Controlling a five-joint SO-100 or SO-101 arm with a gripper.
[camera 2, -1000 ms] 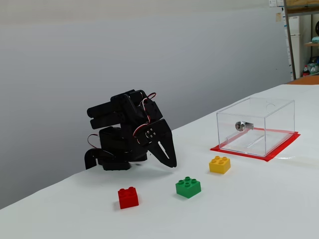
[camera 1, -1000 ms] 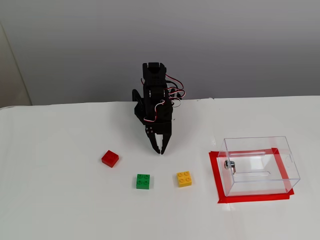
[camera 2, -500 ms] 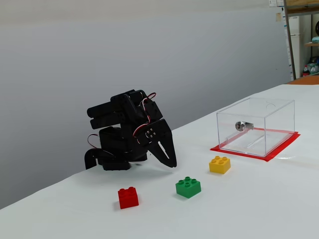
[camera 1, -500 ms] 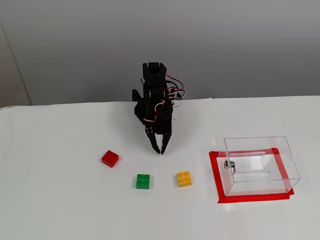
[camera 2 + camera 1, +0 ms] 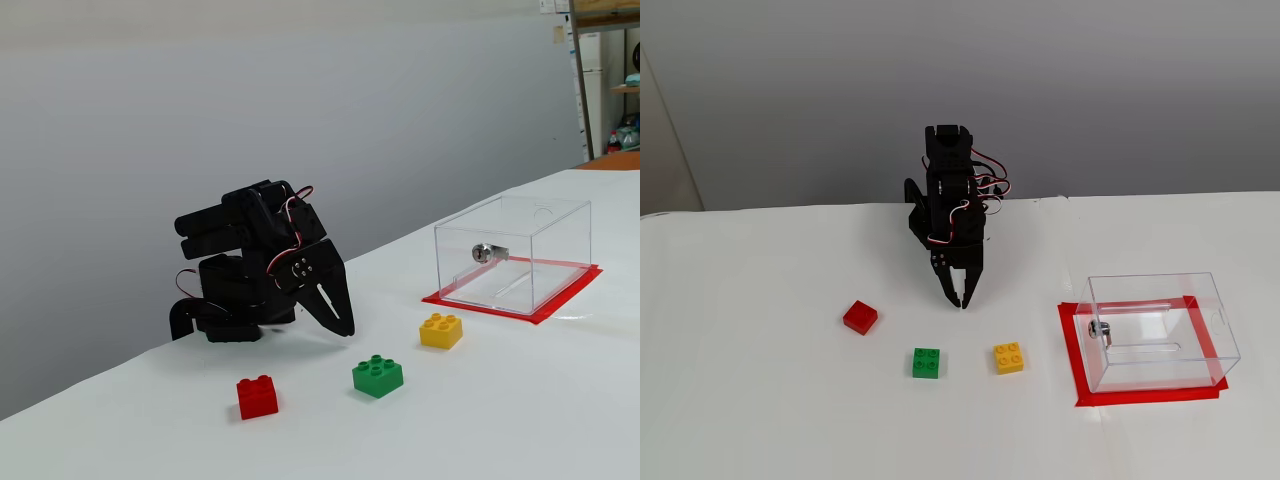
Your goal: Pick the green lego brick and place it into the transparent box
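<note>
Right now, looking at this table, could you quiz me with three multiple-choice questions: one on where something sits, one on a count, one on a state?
1. Among the three bricks, in both fixed views, where does the green lego brick lie?
A. Between the red brick and the yellow brick
B. Inside the transparent box
C. On top of the red brick

2. How many bricks lie on the table?
A. One
B. Three
C. Five

3. What is the tool doing?
A. Gripping the yellow brick
B. Resting inside the box
C. Holding nothing, tips pointing down at the table

Answers:
1. A, green sits in the middle of the row.
2. B, one red, one green, one yellow.
3. C, its tips hang behind the bricks, apart from all of them.
</note>
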